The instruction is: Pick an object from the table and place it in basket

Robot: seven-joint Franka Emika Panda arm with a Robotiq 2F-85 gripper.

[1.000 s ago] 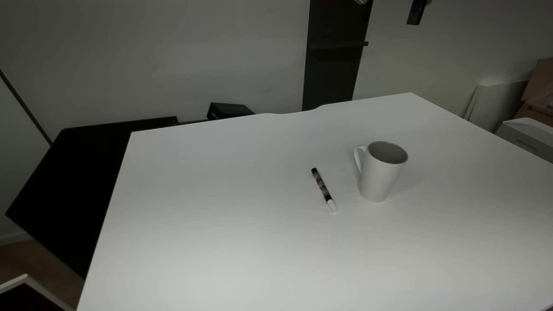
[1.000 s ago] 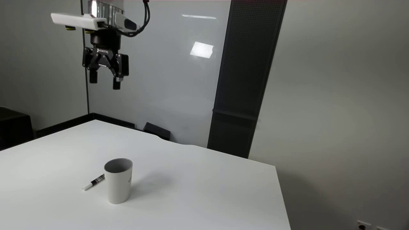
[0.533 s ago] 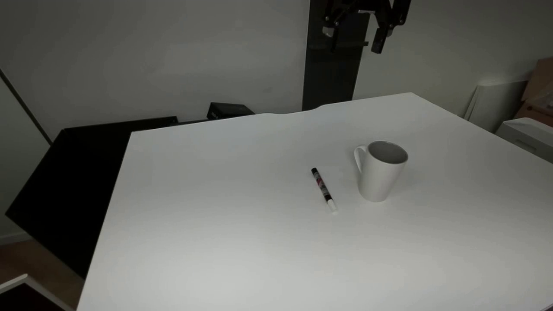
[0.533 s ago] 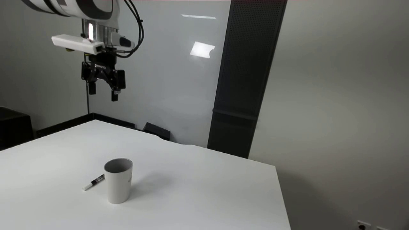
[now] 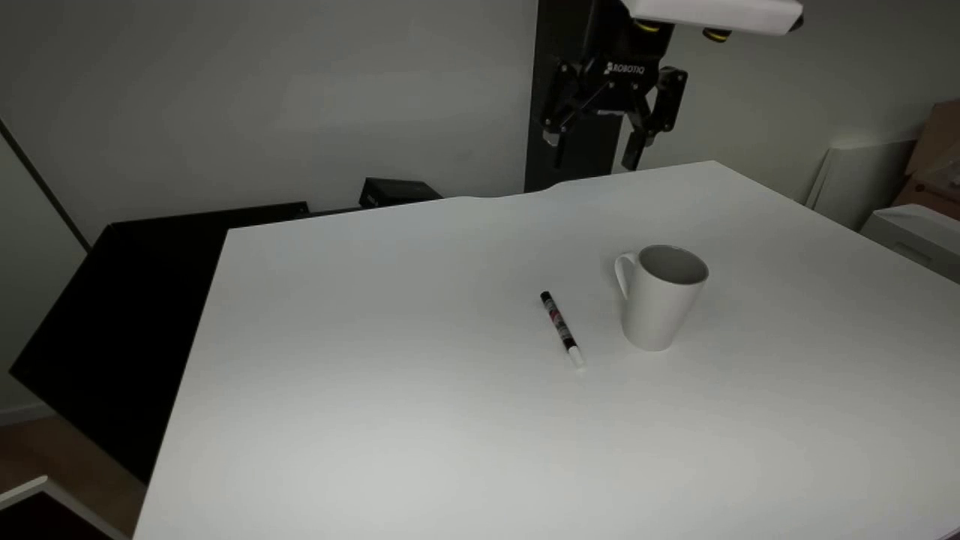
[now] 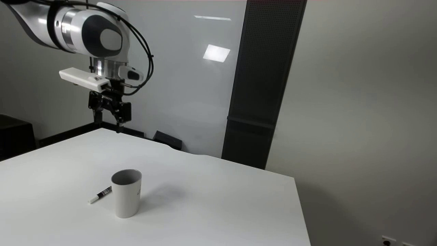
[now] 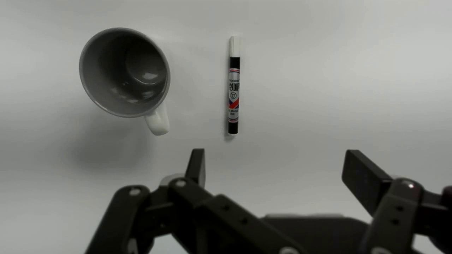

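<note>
A thin black marker with a white tip and a printed label (image 7: 233, 86) lies flat on the white table (image 5: 360, 322); it also shows in both exterior views (image 5: 561, 326) (image 6: 104, 193), its far end hidden behind the mug in an exterior view. The white mug (image 5: 654, 319) stands upright beside the marker, apart from it, also seen in an exterior view (image 6: 126, 201). In the wrist view the mug (image 7: 102, 70) looks hollow and its handle points down. My gripper (image 7: 275, 157) is open and empty, well above the table. It shows in both exterior views (image 5: 595, 159) (image 6: 108, 124).
A wall stands behind the table with a tall dark panel (image 6: 264, 78). A small black box (image 5: 397, 190) lies behind the table's back edge. A black cabinet-like piece (image 5: 112, 322) stands beside the table. Boxes (image 5: 919, 232) stand at the right of that view.
The arm and open gripper have moved down towards the table, coming into an exterior view from its top edge. The marker and mug have not moved.
</note>
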